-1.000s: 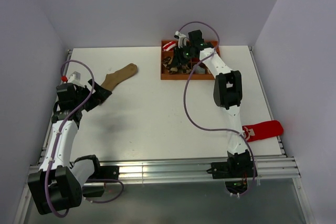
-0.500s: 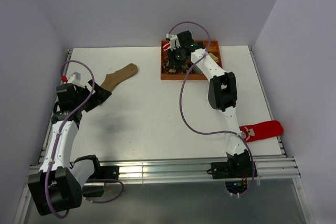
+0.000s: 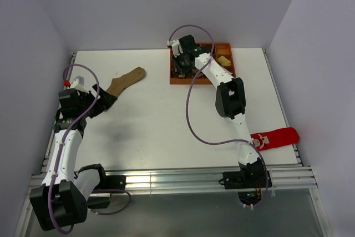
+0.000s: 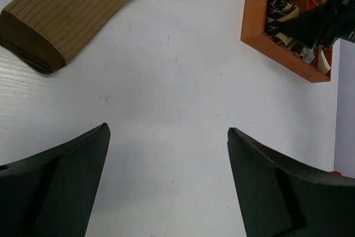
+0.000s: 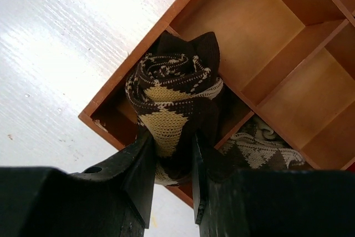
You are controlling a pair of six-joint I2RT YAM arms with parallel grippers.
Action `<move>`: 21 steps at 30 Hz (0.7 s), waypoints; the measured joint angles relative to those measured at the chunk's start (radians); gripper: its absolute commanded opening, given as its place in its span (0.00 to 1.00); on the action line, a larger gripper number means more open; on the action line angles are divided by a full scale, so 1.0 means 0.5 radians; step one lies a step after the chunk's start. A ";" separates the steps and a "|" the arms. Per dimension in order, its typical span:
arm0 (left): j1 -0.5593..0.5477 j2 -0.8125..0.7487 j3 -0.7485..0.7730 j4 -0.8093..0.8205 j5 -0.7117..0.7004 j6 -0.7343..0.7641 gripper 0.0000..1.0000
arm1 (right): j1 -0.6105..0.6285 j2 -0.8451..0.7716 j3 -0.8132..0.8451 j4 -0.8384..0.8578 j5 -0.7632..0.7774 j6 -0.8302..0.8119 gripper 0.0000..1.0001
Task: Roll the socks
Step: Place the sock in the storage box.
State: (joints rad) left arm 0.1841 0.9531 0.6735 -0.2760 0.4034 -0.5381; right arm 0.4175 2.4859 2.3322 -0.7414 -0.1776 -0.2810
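Observation:
My right gripper is shut on a rolled dark brown argyle sock with cream diamonds. It holds the roll at a corner compartment of the wooden divided box. A second, lighter argyle sock lies in the neighbouring compartment. In the top view the right gripper hangs over the left side of the box. My left gripper stands wide open over bare table with nothing between its fingers, just short of the cuff of the long tan sock. A grey sock shows in the box.
The tan sock lies flat at the back left of the white table. A red sock lies at the right edge beside the right arm. Grey walls close the table on three sides. In the left wrist view the box sits at the far right.
The right arm has turned its wrist and sunk a little with the rolled sock in its grip, over the left side of the box. The left arm has stayed still.

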 measured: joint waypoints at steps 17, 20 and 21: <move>0.000 -0.038 0.000 -0.008 0.001 0.007 0.92 | 0.205 0.098 0.009 0.013 0.492 -0.364 0.33; 0.000 -0.042 0.000 -0.012 0.001 0.007 0.92 | 0.208 0.079 -0.032 0.049 0.498 -0.362 0.45; 0.000 -0.042 0.000 -0.014 0.001 0.007 0.92 | 0.206 0.069 -0.049 0.065 0.496 -0.363 0.47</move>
State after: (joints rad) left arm 0.1841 0.9321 0.6735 -0.2829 0.4038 -0.5346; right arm 0.5205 2.5206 2.3077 -0.7090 0.0704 -0.4625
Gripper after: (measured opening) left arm 0.919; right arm 0.427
